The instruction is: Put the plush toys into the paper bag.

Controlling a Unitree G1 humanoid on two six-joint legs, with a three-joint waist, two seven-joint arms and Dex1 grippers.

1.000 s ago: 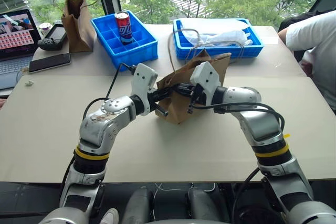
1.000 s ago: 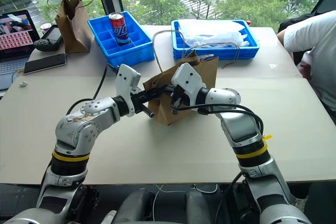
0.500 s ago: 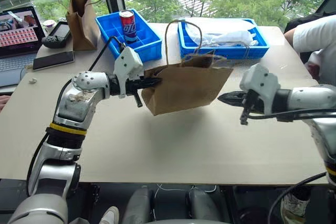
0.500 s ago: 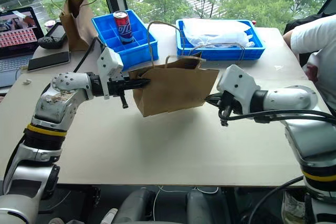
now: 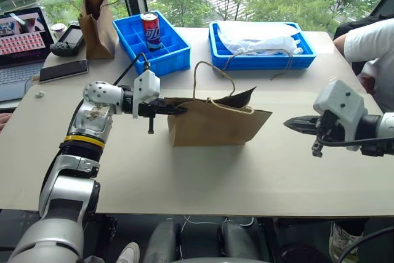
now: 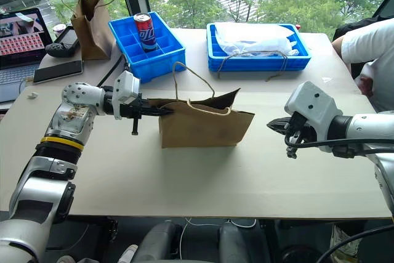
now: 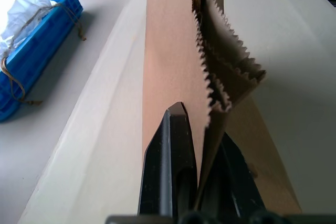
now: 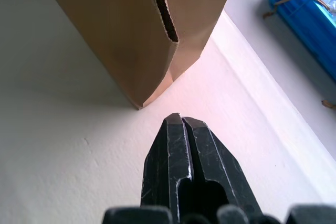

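Left fingers (image 7: 168,166) clamped on plain, unprinted paper bag (image 5: 215,124) rim.

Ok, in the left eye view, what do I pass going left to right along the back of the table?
Laptop → small dark brown paper bag → soda can in its blue divided bin → blue tray holding crumpled white plastic → a person's white sleeve.

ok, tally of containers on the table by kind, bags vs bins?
Paper bags: 2, the wide light-brown bag and the smaller dark bag
Blue bins: 2, the divided bin with the can, and the tray with the white plastic
Total: 4
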